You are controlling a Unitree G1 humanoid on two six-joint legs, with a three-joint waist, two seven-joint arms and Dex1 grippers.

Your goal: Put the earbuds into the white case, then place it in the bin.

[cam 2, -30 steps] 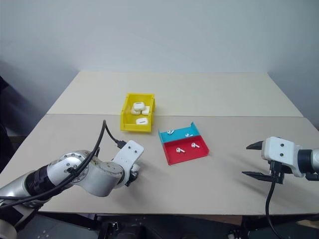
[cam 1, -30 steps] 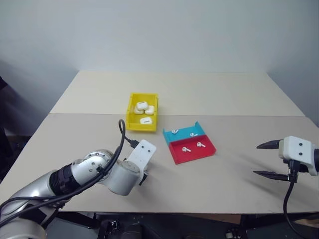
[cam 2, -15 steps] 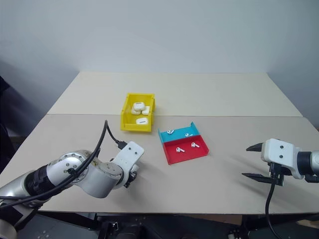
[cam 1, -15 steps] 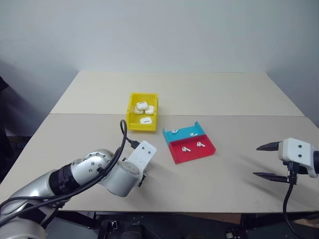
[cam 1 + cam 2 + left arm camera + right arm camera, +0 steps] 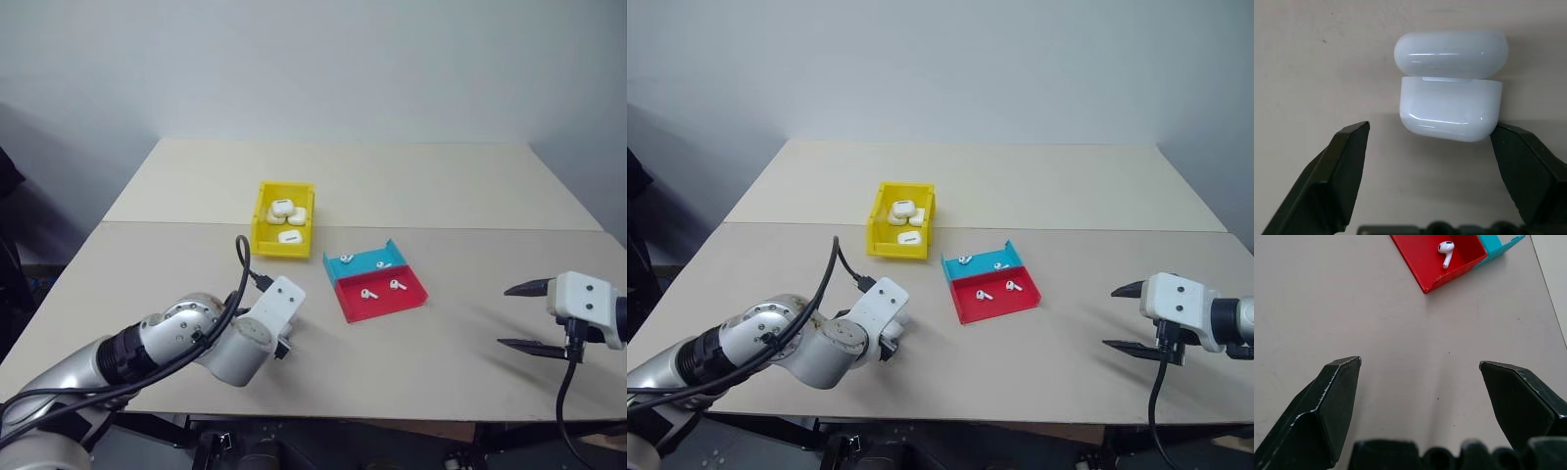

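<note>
One white case [image 5: 1450, 93] between open left claw [image 5: 1432, 147] fingers

1 yellow bin [image 5: 267, 238] is sitting on the bench [image 5: 441, 196], and 4 white cases [image 5: 287, 217] are lying inside it. 1 more white case [image 5: 1450, 105] is resting on the bench, making 5 cases. 1 red and teal tray [image 5: 375, 280] is holding 4 earbuds [image 5: 368, 293]: 2 are lying in the teal half and 2 in the red half.
</note>
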